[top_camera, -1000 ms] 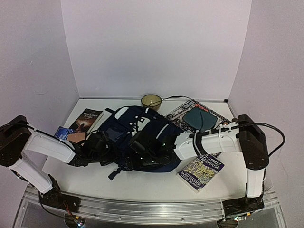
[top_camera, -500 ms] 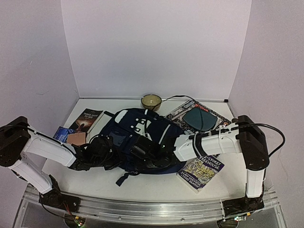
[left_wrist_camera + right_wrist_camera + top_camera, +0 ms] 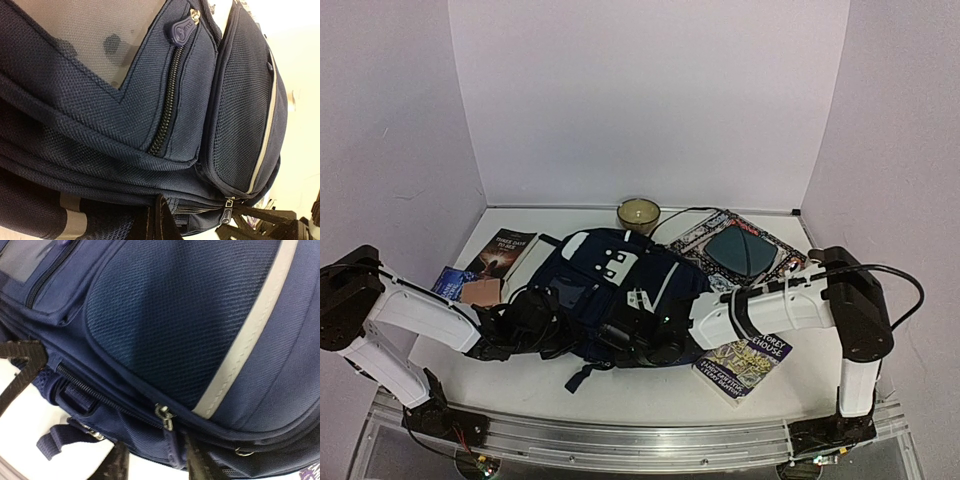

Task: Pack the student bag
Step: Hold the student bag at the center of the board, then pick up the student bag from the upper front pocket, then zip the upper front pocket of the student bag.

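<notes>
Two hands worked the student bag (image 3: 610, 285), which lay front-up at the middle of the tabletop (image 3: 650, 400), its near edge now swung round and closer to the arms than a second earlier. The right hand (image 3: 157, 462) had dropped to that edge and narrowed its jaws from wide to half-closed astride a fold beside the zip pull (image 3: 164, 416); a firm grip could not be confirmed. The left hand (image 3: 542, 318) stayed together against the bag's left side. The zips read as closed, so packing had probably not begun.

White table (image 3: 650, 390) bears student bag (image 3: 610, 285), books (image 3: 745, 360), perhaps a bowl (image 3: 638, 212).
</notes>
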Tool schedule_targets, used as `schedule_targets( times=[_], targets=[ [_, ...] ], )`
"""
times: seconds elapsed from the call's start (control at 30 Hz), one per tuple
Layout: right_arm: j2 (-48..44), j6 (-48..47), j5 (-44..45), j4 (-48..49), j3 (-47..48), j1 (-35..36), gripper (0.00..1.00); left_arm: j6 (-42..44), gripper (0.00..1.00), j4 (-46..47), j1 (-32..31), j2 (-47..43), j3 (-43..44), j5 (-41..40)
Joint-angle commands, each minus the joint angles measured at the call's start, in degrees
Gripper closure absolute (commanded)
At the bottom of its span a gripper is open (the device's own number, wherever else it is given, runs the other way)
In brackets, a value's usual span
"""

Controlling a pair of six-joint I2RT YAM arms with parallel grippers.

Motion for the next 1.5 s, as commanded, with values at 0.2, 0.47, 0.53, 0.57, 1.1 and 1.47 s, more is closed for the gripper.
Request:
schedule_targets(
  times=[0.2, 0.47, 0.53, 0.57, 1.1, 1.47],
  targets=[
    [0.97, 0.53, 2.95, -3.96, -0.42, 0.06, 0.90, -0.40, 1.00, 3.24, -0.86, -1.46, -0.49, 0.37],
    [-0.38, -2.73, 0.27, -4.00, -0.45, 0.06, 1.00, 0.47, 1.00, 3.13, -0.86, -1.37, -1.23, -1.14],
    [-1.88, -4.02, -0.64, -4.16, -0.98, 0.04, 1.00, 0.75, 1.00, 3.07, -0.65, -1.52, -2.02, -2.28],
    [-2.80, -4.89, -1.01, -4.45, -1.32, -0.02, 1.00, 0.85, 1.00, 3.07, -0.34, -1.71, -2.68, -2.78],
    [-12.54, -17.07, -1.70, -12.76, -6.20, -3.39, 1.00, 18.79, 1.00, -18.43, 12.66, -8.07, -1.25, -7.06],
    [-3.93, -24.18, -11.82, -5.49, 4.69, -3.45, 1.00, 31.73, 0.81, -24.65, 23.11, -6.49, 6.70, 2.17]
  ],
)
